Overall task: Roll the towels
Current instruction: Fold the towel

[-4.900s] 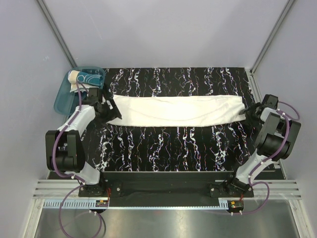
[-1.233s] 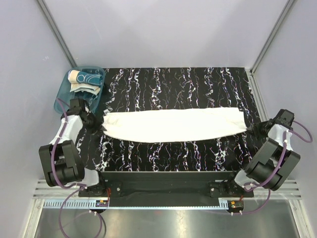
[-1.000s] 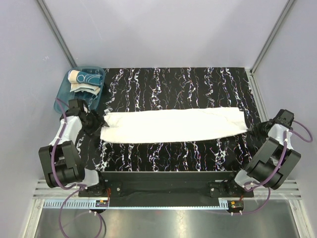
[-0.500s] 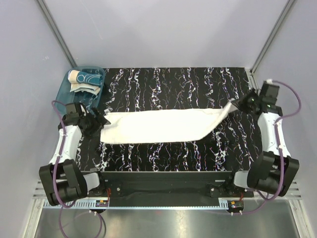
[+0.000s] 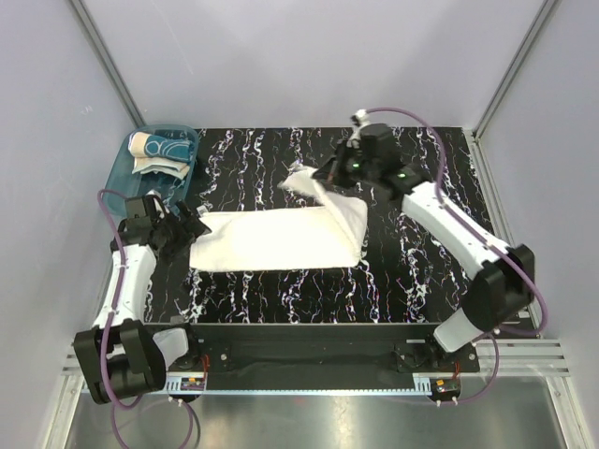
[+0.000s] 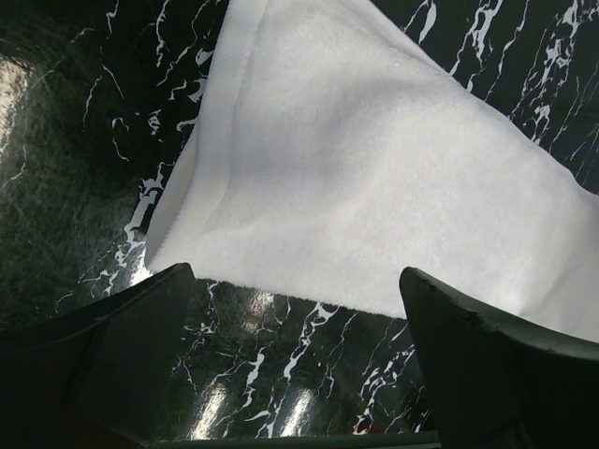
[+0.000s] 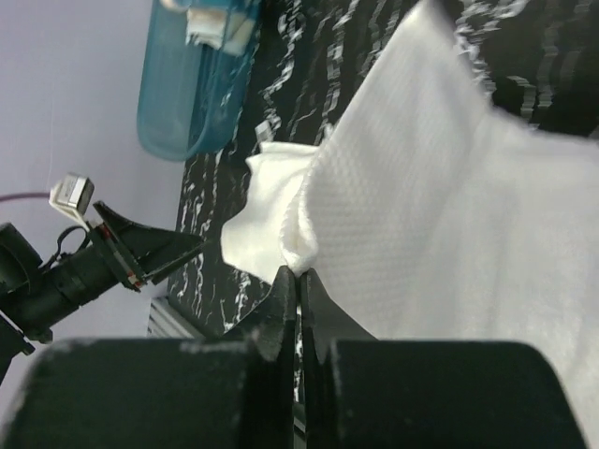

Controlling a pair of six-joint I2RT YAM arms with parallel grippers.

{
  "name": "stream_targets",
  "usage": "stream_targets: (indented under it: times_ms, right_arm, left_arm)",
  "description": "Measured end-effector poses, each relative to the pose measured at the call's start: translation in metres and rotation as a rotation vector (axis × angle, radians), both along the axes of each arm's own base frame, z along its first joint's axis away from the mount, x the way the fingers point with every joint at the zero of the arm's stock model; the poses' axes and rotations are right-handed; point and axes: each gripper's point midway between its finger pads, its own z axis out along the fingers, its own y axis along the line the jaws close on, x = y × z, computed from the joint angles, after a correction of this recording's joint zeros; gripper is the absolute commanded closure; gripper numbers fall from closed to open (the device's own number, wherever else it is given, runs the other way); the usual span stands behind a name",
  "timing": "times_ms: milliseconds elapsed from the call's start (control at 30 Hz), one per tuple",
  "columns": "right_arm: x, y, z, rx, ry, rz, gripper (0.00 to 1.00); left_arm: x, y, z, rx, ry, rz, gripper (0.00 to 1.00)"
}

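Note:
The large white towel (image 5: 267, 243) lies lengthwise on the black marbled table (image 5: 412, 271). Its right end is lifted and drawn back over itself toward the left. My right gripper (image 5: 326, 176) is shut on that raised edge, and the right wrist view shows the jaws (image 7: 299, 276) pinching a fold of the white towel (image 7: 421, 187). My left gripper (image 5: 192, 225) stands open just left of the towel's left end, holding nothing. In the left wrist view its fingers (image 6: 140, 318) frame bare table short of the towel (image 6: 374, 159). The smaller patterned towel (image 5: 157, 150) lies in the tub.
A translucent teal tub (image 5: 114, 192) sits at the table's back left corner, close behind the left arm; it also shows in the right wrist view (image 7: 178, 112). Grey walls enclose the table on three sides.
The right gripper has swung from the table's right edge up and leftward to the middle, pulling the towel's right end over itself. The left jaws have spread wider beside the left end.

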Motion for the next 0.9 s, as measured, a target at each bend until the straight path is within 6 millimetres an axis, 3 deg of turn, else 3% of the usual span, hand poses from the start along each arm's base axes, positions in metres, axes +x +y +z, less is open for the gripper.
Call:
stream_targets:
  times_ms: [133,233,367,500,700,800,900]
  right_arm:
    - [-0.009,0.069,-0.010,0.004,0.007,0.105,1.00]
    - [-0.011,0.109,-0.019,0.007,0.016,0.151,1.00]
    - [-0.012,0.148,-0.032,-0.004,0.016,0.172,1.00]
    - [-0.016,0.169,-0.037,-0.023,-0.007,0.151,1.00]
    - [-0.026,0.198,-0.008,0.005,-0.105,0.130,1.00]
    - [-0.029,0.226,0.021,0.052,-0.181,0.150,1.00]
    - [-0.040,0.254,0.029,0.083,-0.228,0.186,1.00]
  left_arm:
    - [-0.001,0.003,0.011,0.023,-0.041,0.009,0.01]
    - [-0.002,0.002,0.015,0.026,-0.057,0.008,0.01]
    - [-0.010,0.000,0.014,0.022,-0.038,-0.005,0.01]
    - [-0.014,-0.001,0.020,0.032,-0.059,-0.010,0.01]
    - [-0.014,-0.001,0.028,0.041,-0.093,-0.011,0.01]
    - [-0.014,-0.001,0.027,0.041,-0.089,-0.011,0.01]
    - [-0.015,0.000,0.026,0.045,-0.088,-0.007,0.01]
